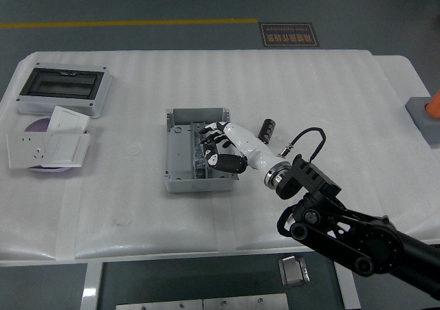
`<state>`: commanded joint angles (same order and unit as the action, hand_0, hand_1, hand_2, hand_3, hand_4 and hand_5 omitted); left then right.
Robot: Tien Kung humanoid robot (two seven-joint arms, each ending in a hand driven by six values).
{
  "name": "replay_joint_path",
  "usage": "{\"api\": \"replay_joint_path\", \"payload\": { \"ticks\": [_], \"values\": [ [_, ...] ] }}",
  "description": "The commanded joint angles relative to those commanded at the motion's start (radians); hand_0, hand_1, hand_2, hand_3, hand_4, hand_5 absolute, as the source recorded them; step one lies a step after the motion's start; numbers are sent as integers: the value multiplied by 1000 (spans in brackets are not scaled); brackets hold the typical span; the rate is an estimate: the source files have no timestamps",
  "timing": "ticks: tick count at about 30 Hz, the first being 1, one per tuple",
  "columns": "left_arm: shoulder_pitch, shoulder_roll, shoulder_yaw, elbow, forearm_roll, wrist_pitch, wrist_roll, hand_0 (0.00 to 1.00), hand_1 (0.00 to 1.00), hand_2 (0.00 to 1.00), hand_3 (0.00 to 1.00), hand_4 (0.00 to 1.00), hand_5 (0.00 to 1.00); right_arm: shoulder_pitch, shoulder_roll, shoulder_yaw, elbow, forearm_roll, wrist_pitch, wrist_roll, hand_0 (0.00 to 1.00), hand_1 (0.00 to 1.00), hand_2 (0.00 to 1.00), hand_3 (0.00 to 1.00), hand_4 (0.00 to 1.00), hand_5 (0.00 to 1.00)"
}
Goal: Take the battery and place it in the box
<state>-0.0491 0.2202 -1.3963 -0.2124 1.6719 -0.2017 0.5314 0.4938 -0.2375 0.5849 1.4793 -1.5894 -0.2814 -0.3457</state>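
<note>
The open grey box [180, 153] sits mid-table with a metal rail along its floor. A small black cylindrical battery [267, 130] stands on the table just right of the box, behind my right wrist. My right hand [218, 145], white with black fingers, reaches from the lower right over the box's right half. Its fingers are spread above the box's inside and I see nothing in them. The hand hides part of the box's right wall and floor. The left arm is out of view.
A grey enclosure with a dark lid [60, 90] stands at the far left. White socket plates [48, 148] lie on a purple disc [36, 126] in front of it. A grey block [425, 117] sits at the right edge.
</note>
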Motion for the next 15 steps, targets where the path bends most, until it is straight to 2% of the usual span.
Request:
{"api": "replay_joint_path", "payload": {
  "ticks": [3,4,9,15],
  "values": [
    [-1,-1,0,1,0,-1,-2,588,668,580,579,513,181,-1,2,-1,-6,-1,0,0,998,998,998,998,761,336],
    [-1,-1,0,1,-1,-1,-2,590,669,582,581,507,168,-1,3,-2,-8,-2,1,0,998,998,998,998,882,421],
    [-1,-2,4,2,-3,-3,-1,590,669,582,581,507,168,-5,3,10,-14,-13,-2,-1,998,998,998,998,882,421],
    [-7,-1,7,3,-5,-4,-4,593,670,582,582,504,160,-33,-25,111,-30,-98,-25,-16,998,998,998,998,901,430]
  ]
}}
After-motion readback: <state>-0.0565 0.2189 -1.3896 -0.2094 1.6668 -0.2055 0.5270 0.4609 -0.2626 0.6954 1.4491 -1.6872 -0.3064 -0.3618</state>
